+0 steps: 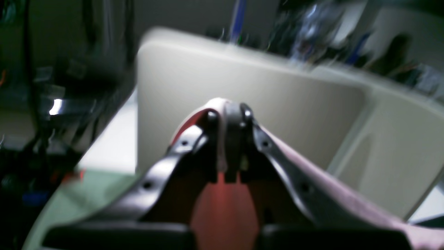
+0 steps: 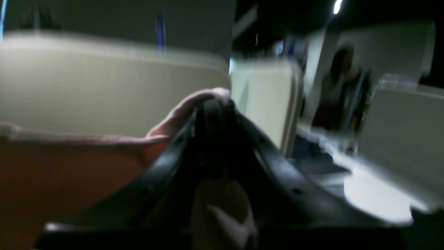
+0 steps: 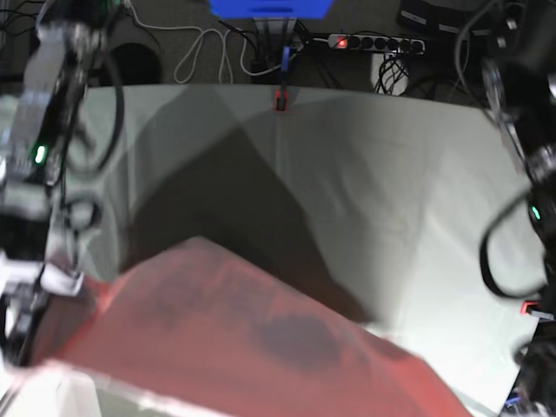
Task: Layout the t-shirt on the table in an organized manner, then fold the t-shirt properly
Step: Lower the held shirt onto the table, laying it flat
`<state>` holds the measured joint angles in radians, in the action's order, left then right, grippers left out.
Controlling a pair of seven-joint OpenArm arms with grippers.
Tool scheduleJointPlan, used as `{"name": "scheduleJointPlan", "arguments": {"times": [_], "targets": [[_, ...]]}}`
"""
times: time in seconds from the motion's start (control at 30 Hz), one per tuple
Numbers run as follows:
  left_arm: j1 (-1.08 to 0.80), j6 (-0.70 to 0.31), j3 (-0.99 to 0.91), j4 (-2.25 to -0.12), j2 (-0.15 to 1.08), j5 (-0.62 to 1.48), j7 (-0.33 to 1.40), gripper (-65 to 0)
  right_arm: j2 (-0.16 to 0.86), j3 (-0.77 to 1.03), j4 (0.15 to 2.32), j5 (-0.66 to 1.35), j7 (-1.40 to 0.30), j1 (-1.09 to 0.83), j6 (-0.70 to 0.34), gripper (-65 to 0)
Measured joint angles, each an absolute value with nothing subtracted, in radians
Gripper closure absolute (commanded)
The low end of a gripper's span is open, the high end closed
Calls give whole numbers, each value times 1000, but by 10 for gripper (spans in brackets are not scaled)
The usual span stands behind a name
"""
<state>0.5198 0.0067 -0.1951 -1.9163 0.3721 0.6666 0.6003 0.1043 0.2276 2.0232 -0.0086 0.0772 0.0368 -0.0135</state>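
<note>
T-shirt (image 3: pixel 243 339): one, stretched aloft between two raised arms; left gripper (image 1: pixel 229 114) and right gripper (image 2: pixel 213 100) each pinch its pink fabric edge.

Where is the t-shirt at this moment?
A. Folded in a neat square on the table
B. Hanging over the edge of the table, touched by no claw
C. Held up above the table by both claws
C: the t-shirt is stretched in the air over the table, with its edge pinched in the left claw and the right claw.
</note>
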Motion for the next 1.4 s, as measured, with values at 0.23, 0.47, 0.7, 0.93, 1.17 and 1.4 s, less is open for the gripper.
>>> {"name": "scheduleJointPlan", "arguments": {"times": [0.23,0.47,0.7,0.93,1.17,1.4], "targets": [[628,2,-104,-1992,402,545,628,-2,173,228,2029,-11,104,228,-13,0],[561,4,-107,-1988,396,530,634,-2,255,216,2022,-11,65,344,-10,0],[521,-2,-112,-1809,321,476,625,-2,197,83,1728,-6,-53,451,-7,0],[528,-4,-181,-1536,257,377,546,-2,191,30,1261,-8,-50,597,-10,0],[635,4,-214,-1173,263,355,523,-5,156,-54,871,-11,-68,808,-12,0],[714,4,-208,-975,261,356,520,-175,147,-147,664,-7,-200,952,-11,-80]]}}
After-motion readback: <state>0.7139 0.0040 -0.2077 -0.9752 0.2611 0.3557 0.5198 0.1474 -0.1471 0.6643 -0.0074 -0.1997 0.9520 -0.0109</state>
